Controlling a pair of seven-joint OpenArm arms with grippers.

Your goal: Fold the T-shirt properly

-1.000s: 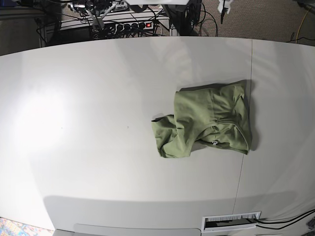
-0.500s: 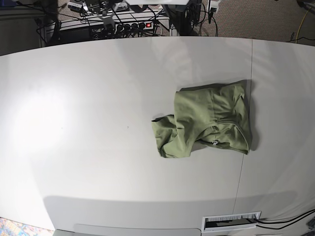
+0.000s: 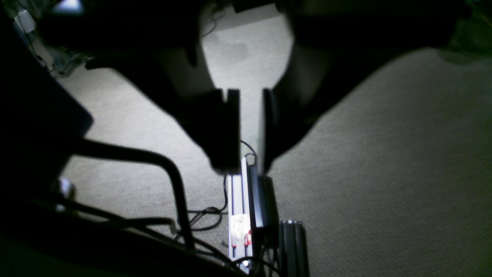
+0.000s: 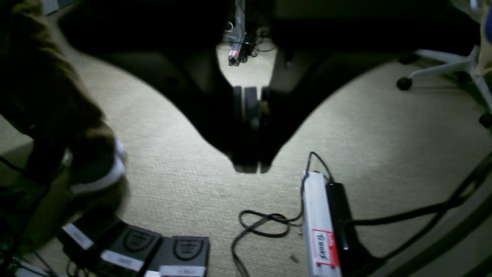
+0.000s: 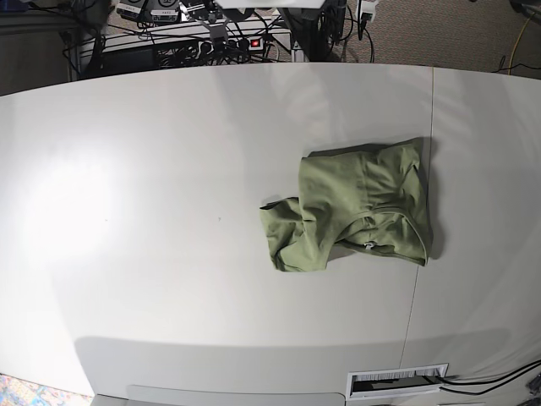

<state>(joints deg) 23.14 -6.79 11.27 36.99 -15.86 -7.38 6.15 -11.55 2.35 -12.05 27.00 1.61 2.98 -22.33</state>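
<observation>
The olive-green T-shirt (image 5: 359, 211) lies bunched and partly folded on the white table (image 5: 152, 211), right of the middle, with one sleeve sticking out toward the left. No gripper touches it. In the left wrist view my left gripper (image 3: 246, 167) hangs over the carpet beyond the table; its dark fingers (image 3: 226, 127) stand a narrow gap apart with nothing between them. My right gripper (image 4: 248, 167) also hangs over the carpet, its fingers pressed together and empty. In the base view both arms barely show at the top edge.
A power strip (image 4: 319, 227) with a looped cable lies on the carpet, and black foot pedals (image 4: 161, 246) sit beside a person's leg and shoe (image 4: 77, 154). A chair base (image 4: 442, 65) stands at the right. A seam (image 5: 423, 211) crosses the table.
The arm parts at the table's far edge have moved sideways toward each other in the base view. The T-shirt has not moved.
</observation>
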